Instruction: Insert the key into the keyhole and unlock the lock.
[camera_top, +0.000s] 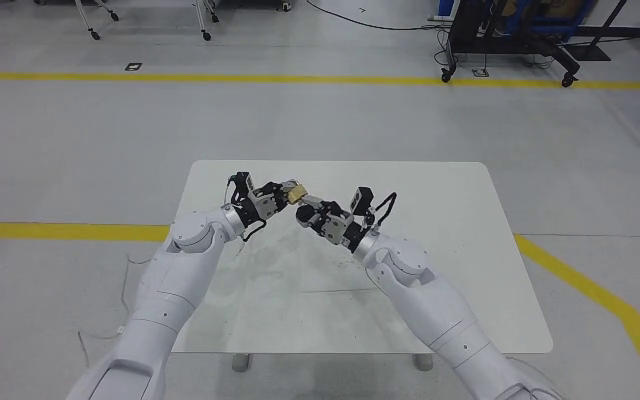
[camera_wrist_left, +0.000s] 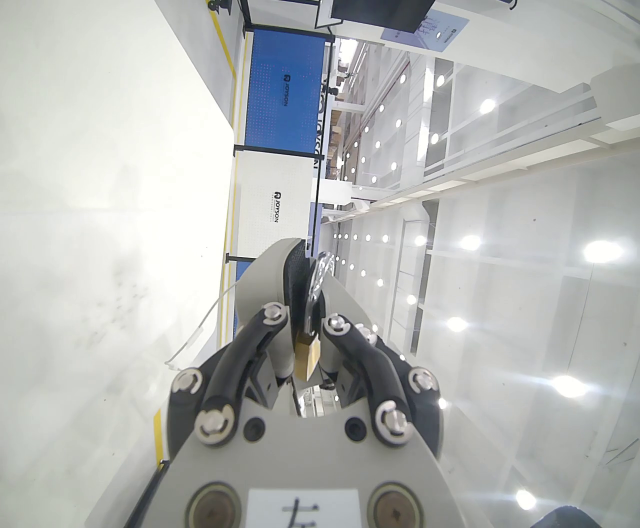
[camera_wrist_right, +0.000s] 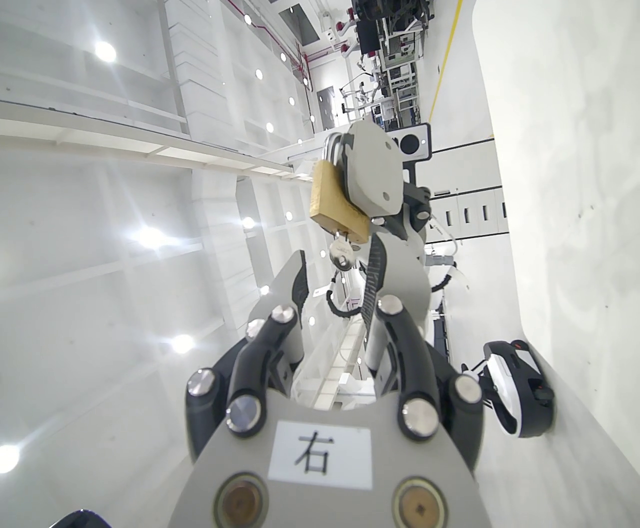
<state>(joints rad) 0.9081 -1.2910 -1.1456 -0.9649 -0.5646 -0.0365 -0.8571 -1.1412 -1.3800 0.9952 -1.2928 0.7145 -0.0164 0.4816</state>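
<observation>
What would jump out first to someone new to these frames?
The brass padlock, held above the middle of the table in the shut left gripper. A key sticks out of its keyhole, and the right gripper faces it, open, with a finger on either side of the key.

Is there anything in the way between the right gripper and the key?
No, nothing visible. The key sticks out of the keyhole of the lock. It sits right between the open fingers of the right gripper, and neither finger seems to touch it.
</observation>
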